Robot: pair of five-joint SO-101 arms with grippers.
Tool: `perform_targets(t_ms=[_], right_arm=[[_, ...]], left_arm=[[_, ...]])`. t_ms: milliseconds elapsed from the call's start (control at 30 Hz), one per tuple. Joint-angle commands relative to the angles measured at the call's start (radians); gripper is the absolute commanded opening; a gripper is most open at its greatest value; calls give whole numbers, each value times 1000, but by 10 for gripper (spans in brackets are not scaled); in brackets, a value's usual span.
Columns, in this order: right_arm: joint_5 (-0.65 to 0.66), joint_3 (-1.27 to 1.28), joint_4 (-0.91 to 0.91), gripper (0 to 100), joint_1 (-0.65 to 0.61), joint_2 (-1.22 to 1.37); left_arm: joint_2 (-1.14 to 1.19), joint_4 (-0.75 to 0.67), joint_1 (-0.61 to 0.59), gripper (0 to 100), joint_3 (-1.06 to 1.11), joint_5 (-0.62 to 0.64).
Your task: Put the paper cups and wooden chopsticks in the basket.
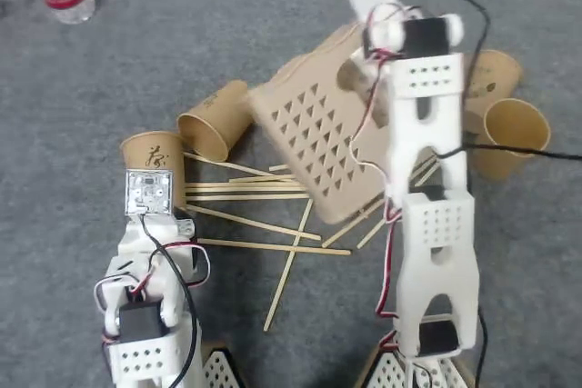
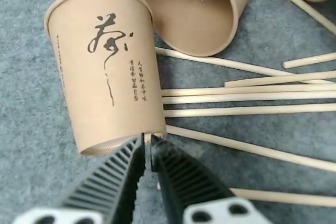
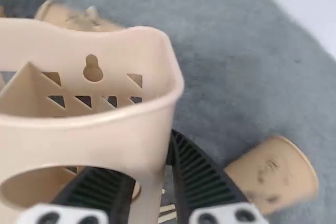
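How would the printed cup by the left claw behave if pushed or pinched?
The printed cup lies on its side, tapered, so a push likely rolls it in an arc. Thin paper: probably light, and a hard pinch may dent it.

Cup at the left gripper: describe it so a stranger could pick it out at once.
Start from the basket in the middle of the grey table; chopsticks fan out from it toward two cups. The cup meant is the one nearer the left gripper. It shows a black brush character on its side, while its neighbour shows its open mouth.
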Motion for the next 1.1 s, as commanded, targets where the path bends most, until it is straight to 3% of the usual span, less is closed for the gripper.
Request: perform_targets(t_ms=[0,167,400,633,800,1067], right_arm=[[-104,-60,39,6,56,-171],[-180,26,47,6,65,-364],[-203,494,38,6,19,-828],[-284,873,33,7,136,-1214],[-279,1204,-136,7,223,-1560],[-242,1786,-331,6,228,-2045]], left_arm=[[-20,-23,5,12,-10,-8],[-20,-23,5,12,-10,-8],[-20,-23,5,12,-10,-8],[-20,-23,5,12,-10,-8],[-20,-21,5,12,-8,-8],[-18,-18,3,12,-8,-6]])
